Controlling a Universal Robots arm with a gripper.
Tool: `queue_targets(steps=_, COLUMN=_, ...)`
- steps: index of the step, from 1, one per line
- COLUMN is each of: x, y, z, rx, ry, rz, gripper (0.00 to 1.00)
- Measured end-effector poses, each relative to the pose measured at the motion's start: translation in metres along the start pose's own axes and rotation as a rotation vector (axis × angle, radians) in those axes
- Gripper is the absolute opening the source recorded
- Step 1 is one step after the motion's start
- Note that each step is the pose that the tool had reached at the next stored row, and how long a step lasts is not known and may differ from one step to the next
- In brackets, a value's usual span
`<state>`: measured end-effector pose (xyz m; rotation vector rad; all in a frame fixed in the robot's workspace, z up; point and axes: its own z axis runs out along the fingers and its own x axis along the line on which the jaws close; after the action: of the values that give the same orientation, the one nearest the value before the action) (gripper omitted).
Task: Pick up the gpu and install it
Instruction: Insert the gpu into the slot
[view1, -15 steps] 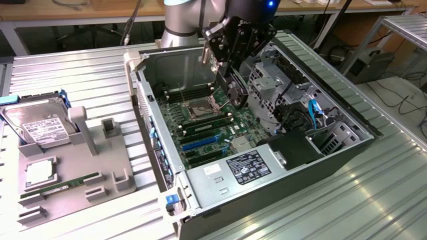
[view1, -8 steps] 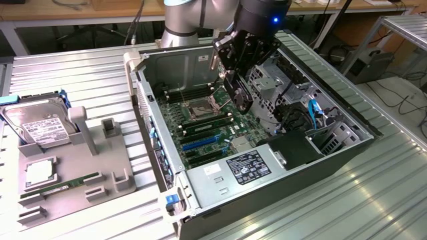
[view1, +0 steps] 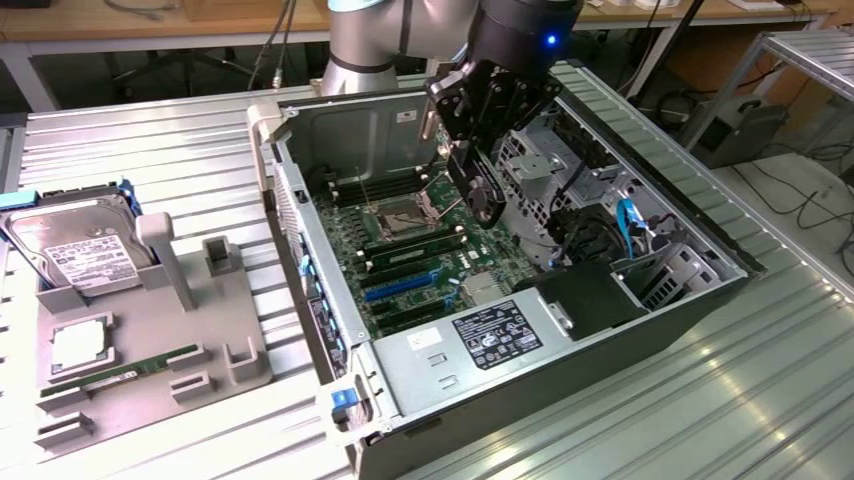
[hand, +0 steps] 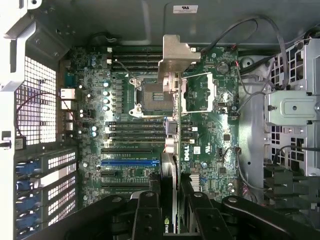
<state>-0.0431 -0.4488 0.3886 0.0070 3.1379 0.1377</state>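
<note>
The black gripper (view1: 475, 165) on the grey robot arm (view1: 367, 40) hung over an open grey metal computer case (view1: 360, 135), clamped on the gpu (view1: 481, 200), a thin flat black card held edge-on and pointing down. Directly beneath the gripper lay the green motherboard (view1: 447, 255) (its square metal processor socket (view1: 400, 218) just beside the card's lower end). Well apart from the gripper, on the exterior view's left, a grey plastic holder (view1: 200, 320) carried a silver hard drive with a white label (view1: 80, 255) and a slim green memory stick (view1: 94, 382).
</note>
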Motion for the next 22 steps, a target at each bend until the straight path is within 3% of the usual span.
queue_targets(steps=8, x=0.0000, y=0.0000, z=0.0000, rx=-0.0012, ry=-0.0002, rz=-0.008, gripper=0.26)
queue_targets(steps=22, x=0.0000, y=-0.0001, z=0.0009, rx=-0.0016, ry=0.0252, rz=-0.296, gripper=0.26)
